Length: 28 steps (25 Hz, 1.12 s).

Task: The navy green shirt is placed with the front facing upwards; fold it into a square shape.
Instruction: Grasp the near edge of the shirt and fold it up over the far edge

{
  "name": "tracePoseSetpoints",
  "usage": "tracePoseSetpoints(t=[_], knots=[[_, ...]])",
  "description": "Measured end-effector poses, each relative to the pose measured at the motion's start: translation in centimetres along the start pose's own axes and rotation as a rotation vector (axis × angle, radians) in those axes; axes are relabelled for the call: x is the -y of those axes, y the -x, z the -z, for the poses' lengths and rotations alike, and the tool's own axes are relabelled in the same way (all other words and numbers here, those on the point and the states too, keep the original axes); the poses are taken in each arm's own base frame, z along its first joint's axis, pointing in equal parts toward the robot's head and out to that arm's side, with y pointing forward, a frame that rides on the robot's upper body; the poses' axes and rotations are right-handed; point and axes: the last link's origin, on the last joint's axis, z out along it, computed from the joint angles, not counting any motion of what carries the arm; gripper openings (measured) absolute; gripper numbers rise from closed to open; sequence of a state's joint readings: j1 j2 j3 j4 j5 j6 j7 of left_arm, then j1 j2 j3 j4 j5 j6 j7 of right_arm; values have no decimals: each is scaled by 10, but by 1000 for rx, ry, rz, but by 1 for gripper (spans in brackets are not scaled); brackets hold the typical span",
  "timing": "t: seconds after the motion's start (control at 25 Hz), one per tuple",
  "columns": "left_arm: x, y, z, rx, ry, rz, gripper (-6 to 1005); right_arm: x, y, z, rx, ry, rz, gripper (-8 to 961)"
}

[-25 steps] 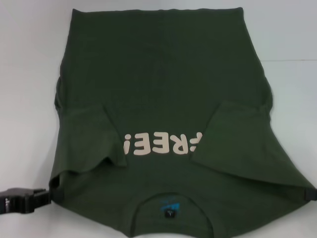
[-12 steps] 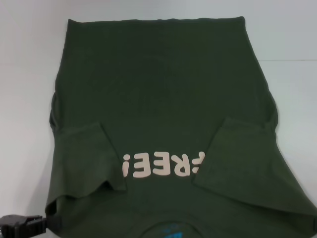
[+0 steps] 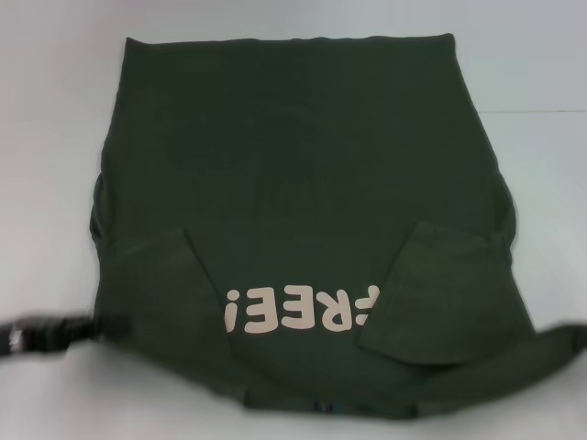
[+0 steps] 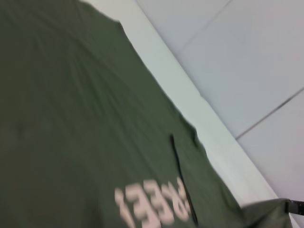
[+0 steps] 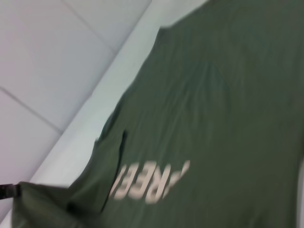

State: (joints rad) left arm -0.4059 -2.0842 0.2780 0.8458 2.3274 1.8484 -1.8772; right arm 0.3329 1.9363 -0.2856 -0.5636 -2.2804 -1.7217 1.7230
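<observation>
Navy green shirt (image 3: 293,202): near shoulder corners meet the grippers at the lower frame corners of the head view. Left gripper (image 3: 87,327), lower left, touches the left corner; right gripper (image 3: 576,332), lower right edge, meets the raised right corner; finger state of both: nearly closed, holding the cloth. Collar edge bunched at bottom centre. Body spread across white table (image 3: 55,137); sleeves folded inward; cream "FREE!" lettering (image 3: 303,308) partly covered by the right sleeve
</observation>
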Motion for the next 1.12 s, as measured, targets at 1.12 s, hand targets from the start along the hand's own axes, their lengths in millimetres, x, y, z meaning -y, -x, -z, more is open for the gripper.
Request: tracePoseSetpoints(t=[1.12], knots=[[37, -171, -131, -473, -462, -191, 36, 8, 175, -154, 312, -390, 236, 140]])
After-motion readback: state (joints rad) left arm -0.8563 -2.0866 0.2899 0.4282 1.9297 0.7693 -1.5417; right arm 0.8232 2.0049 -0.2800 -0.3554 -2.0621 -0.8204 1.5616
